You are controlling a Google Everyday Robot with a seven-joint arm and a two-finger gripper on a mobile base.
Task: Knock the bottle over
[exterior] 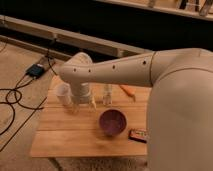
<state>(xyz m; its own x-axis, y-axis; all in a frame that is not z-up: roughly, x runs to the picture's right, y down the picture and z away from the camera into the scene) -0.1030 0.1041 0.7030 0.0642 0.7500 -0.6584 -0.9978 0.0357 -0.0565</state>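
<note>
The small, slim, whitish-translucent plastic bottle [107, 95] stands upright on the far half of the wooden table [60, 140] - cap up, not tipped. My gripper [83, 105] hangs well above the table, to its left.

Purple bowl [112, 121], white cup [63, 94], whitish bottle [107, 95]

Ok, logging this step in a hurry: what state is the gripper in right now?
Gripper: partly open. It hangs well above the wooden table, between the white cup and the upright bottle.
</note>
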